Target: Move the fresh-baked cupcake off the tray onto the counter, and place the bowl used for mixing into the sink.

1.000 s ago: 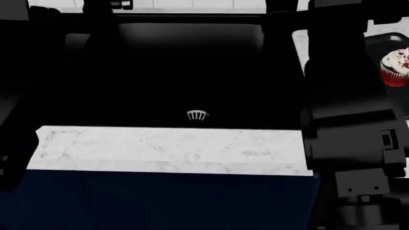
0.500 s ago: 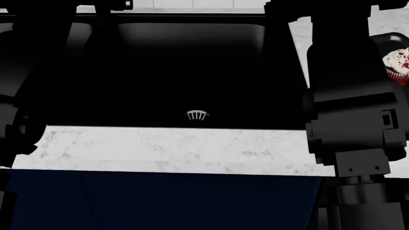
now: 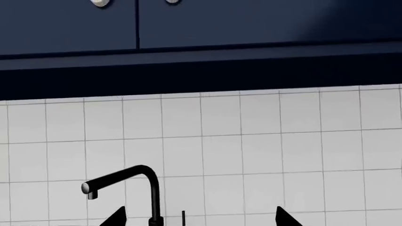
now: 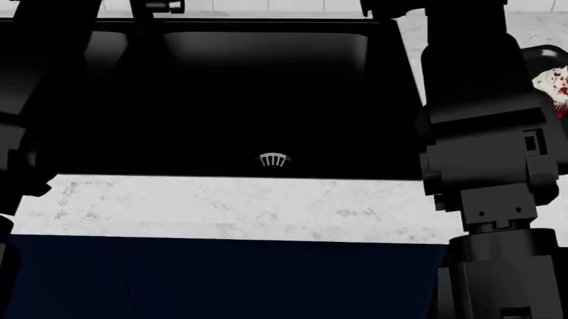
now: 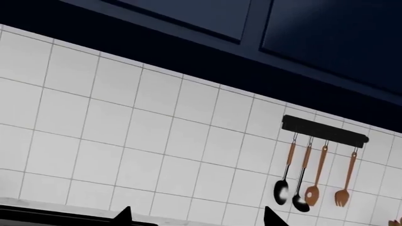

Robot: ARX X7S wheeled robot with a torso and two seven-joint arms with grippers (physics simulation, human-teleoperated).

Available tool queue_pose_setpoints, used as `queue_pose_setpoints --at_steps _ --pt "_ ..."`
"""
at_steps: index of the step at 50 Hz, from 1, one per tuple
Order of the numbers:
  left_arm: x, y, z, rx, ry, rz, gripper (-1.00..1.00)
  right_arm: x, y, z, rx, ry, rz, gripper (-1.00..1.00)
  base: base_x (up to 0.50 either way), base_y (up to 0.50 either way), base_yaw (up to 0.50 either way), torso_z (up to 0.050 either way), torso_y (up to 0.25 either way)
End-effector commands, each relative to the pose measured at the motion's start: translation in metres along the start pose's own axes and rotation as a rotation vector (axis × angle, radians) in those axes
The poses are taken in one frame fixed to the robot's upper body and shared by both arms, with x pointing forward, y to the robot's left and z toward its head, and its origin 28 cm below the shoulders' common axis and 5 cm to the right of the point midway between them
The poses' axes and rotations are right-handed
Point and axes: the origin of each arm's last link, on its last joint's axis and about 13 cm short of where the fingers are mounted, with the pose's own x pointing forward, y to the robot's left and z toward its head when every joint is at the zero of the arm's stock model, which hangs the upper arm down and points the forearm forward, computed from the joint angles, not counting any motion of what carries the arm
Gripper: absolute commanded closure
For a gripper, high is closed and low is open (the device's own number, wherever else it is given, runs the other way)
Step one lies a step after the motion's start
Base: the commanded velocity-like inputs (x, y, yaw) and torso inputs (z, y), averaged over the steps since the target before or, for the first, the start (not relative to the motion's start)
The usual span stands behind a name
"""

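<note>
**Red-lined cupcake sat far right, nearer the right arm**

Left wrist view: the left tool [image 3: 197,219] showed only two spread tips, empty, facing tiled wall and faucet [image 3: 129,186].

Head view: the cupcake [image 4: 554,90] stood upright beyond the right arm [image 4: 475,133], right of the sink [image 4: 257,100]; no bowl showed.

Right wrist view: the right tool [image 5: 195,217] likewise looked parted and empty.

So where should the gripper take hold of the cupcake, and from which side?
Probably around the red pleated liner of the cupcake, low on its sides, not the soft frosting. Coming down from above with the jaws straddling it looks best, since it sits upright at the far right, beside the sink. The right arm hides most of it, so its exact pose is unclear.
</note>
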Motion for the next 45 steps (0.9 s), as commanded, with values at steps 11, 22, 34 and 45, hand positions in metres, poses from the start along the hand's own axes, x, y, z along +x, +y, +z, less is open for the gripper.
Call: queue_pose_setpoints --at_steps 11,22,34,45 --pt "0.0039 0.0012 0.0045 -0.009 -0.010 0.027 -1.00 -0.0012 -0.0002 0.0011 0.005 -0.011 0.016 -1.00 0.00 0.00 0.00 0.000 0.000" --pt "0.0036 -0.0014 0.0062 -0.014 -0.017 0.010 -1.00 -0.0031 -0.0009 0.0000 0.016 -0.010 0.018 -1.00 0.00 -0.27 0.00 0.000 0.000" --pt "0.0042 -0.0026 0.0060 -0.010 -0.015 0.001 -1.00 -0.0030 -0.0016 0.0012 0.021 -0.013 0.021 -1.00 0.00 -0.41 0.00 0.000 0.000" --pt "0.0052 -0.0022 0.0069 -0.018 -0.022 0.007 -1.00 -0.0041 -0.0011 0.0000 0.020 -0.018 0.032 -1.00 0.00 -0.43 0.00 0.000 0.000"
